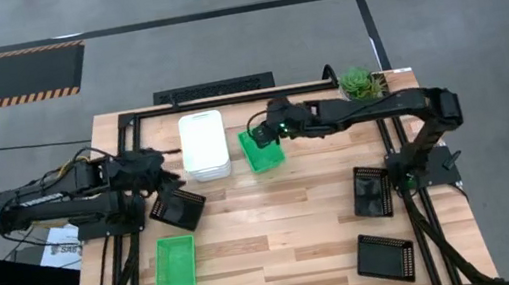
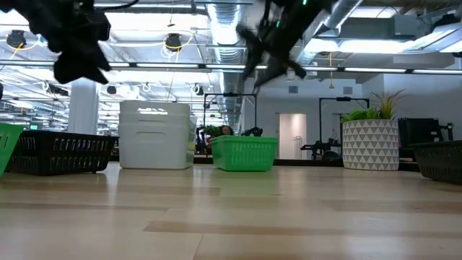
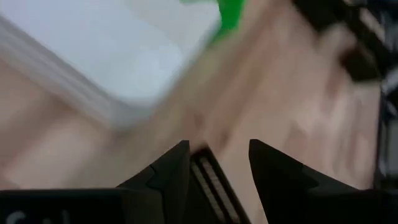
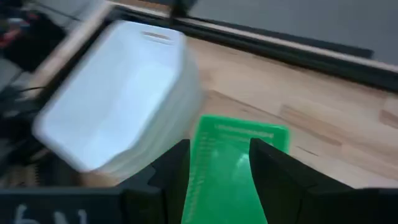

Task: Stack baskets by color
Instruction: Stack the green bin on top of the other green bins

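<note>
A stack of white baskets (image 1: pixel 205 146) stands on the table toward the far edge, with a green basket (image 1: pixel 266 153) on the table just to its right. My right gripper (image 1: pixel 259 134) (image 4: pixel 217 146) hangs open above that green basket (image 4: pixel 230 168), well clear of it in the low view (image 2: pixel 271 43). My left gripper (image 1: pixel 156 173) (image 3: pixel 217 149) is open in the air at the table's left, pointing toward the white stack (image 3: pixel 106 56). A black basket (image 1: pixel 178 206) (image 2: pixel 61 152) rests on the table below and nearer than it.
A second green basket (image 1: pixel 175 264) lies near the front left. Two black baskets (image 1: pixel 371 191) (image 1: pixel 385 256) lie on the right half. A potted plant (image 1: pixel 360 81) stands at the far right corner. Bare wood stretches across the table's middle and front.
</note>
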`<state>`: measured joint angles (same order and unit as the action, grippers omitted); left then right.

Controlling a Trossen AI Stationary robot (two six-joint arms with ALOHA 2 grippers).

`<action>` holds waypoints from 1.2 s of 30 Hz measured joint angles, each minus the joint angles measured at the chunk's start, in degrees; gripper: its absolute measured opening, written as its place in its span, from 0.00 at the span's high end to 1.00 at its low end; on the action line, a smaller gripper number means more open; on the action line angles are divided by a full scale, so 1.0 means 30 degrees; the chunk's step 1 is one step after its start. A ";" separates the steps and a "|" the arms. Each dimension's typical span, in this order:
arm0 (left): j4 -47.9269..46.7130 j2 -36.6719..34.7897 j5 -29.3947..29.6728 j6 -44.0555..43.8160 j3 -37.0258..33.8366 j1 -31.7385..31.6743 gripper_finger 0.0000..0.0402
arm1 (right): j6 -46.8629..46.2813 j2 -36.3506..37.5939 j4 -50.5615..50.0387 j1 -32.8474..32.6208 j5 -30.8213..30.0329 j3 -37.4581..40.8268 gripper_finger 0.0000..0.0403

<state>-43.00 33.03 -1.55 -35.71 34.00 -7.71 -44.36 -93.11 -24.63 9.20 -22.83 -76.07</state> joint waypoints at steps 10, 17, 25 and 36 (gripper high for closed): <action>-0.0664 0.2432 -0.1724 -0.6451 0.0000 0.8506 0.62 | -0.0035 0.1804 -0.3123 -0.3974 -0.0276 -0.0131 0.56; 0.1607 0.5129 -0.0839 -1.2728 0.0000 1.5060 0.62 | -0.1029 0.1146 -0.3930 -0.5995 -0.1008 -0.0150 0.57; 0.0544 0.8784 0.2507 -1.7567 0.0007 1.8569 0.67 | -0.1268 0.0886 -0.4274 -0.6972 -0.1916 -0.0093 0.58; 0.1883 1.4448 0.3343 -1.9153 0.0007 1.8814 0.98 | -0.1253 0.0893 -0.4212 -0.7270 -0.1989 -0.0109 0.59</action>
<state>-37.35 76.37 8.49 -93.17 34.02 48.73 -48.12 -90.43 -37.27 -12.61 -28.80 -76.40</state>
